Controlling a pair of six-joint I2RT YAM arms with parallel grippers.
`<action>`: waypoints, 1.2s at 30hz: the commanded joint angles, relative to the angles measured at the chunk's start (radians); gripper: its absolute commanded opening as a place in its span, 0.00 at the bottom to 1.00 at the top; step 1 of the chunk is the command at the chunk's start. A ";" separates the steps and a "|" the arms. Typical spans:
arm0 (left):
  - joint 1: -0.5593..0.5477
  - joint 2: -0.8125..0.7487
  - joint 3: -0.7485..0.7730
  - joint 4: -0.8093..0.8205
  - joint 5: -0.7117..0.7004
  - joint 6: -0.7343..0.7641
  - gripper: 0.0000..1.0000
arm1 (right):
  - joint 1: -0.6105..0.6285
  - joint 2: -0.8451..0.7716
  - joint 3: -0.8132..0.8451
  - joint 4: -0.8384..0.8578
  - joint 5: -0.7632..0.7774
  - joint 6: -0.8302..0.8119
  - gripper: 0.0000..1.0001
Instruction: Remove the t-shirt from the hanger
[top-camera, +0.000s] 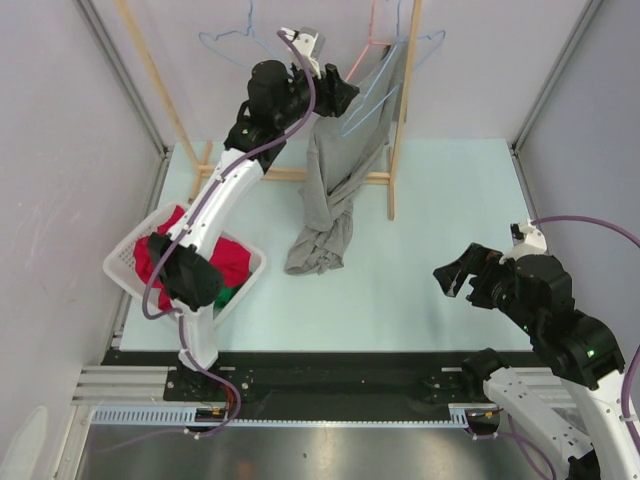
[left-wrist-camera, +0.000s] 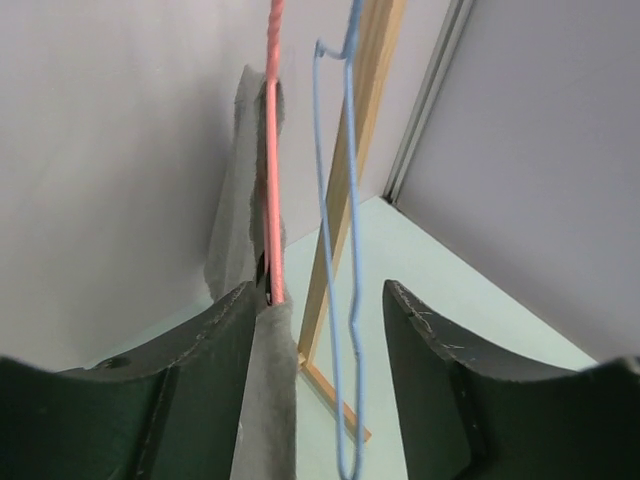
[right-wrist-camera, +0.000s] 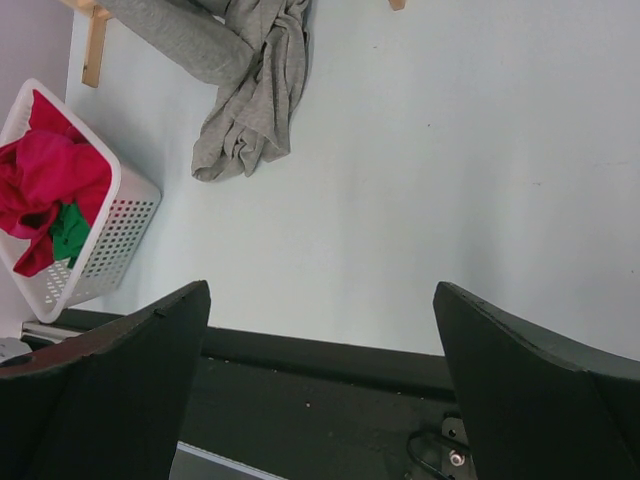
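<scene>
The grey t-shirt (top-camera: 325, 190) hangs from the top of the wooden rack (top-camera: 400, 130), and its lower end lies bunched on the table. In the left wrist view a pink hanger (left-wrist-camera: 272, 150) runs down into the shirt's fabric (left-wrist-camera: 240, 200). A light blue hanger (left-wrist-camera: 345, 250) hangs bare beside it. My left gripper (top-camera: 345, 95) is up at the shirt's top. It is open (left-wrist-camera: 320, 290), with the blue wire between its fingers and grey cloth against the left one. My right gripper (top-camera: 450, 275) hovers open (right-wrist-camera: 320, 290) well above the table at the front right, holding nothing.
A white laundry basket (top-camera: 130, 250) with red and green clothes stands at the left edge, beside the left arm. Another blue hanger (top-camera: 230, 40) hangs near the rack's middle, left of the shirt. Grey walls close in both sides. The shirt's pile (right-wrist-camera: 250, 110) lies mid-table.
</scene>
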 joint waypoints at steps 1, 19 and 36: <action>-0.010 0.052 0.103 -0.068 -0.042 0.027 0.60 | 0.000 -0.001 0.003 0.019 0.002 -0.022 1.00; -0.011 0.088 0.096 0.084 -0.142 -0.062 0.00 | -0.001 0.002 -0.001 0.010 0.017 -0.027 1.00; -0.013 -0.009 -0.224 0.805 -0.206 -0.065 0.00 | 0.000 0.056 0.012 0.027 0.023 -0.061 1.00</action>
